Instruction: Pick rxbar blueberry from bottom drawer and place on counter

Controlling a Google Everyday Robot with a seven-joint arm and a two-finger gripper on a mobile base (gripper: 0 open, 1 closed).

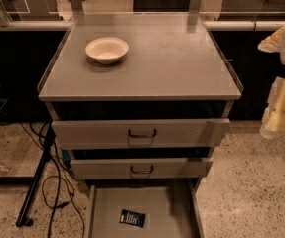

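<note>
At six o'clock in my view, the bottom drawer (174, 214) stands pulled out. The rxbar blueberry (132, 218) lies flat on its grey floor, a little toward the seven o'clock side and clear of both walls. I judge that the open drawer is what gives me a way in from above, since the two upper drawers (141, 133) overhang only its rear part. The gripper (280, 110) hangs at three o'clock, beside the cabinet and well apart from the bar. Its jaws are wide apart. The tabletop (177, 68) carries a cream bowl (107, 49) at eleven o'clock, so its centre and right side look best for setting the bar down. The reach down to the drawer has not yet begun.
</note>
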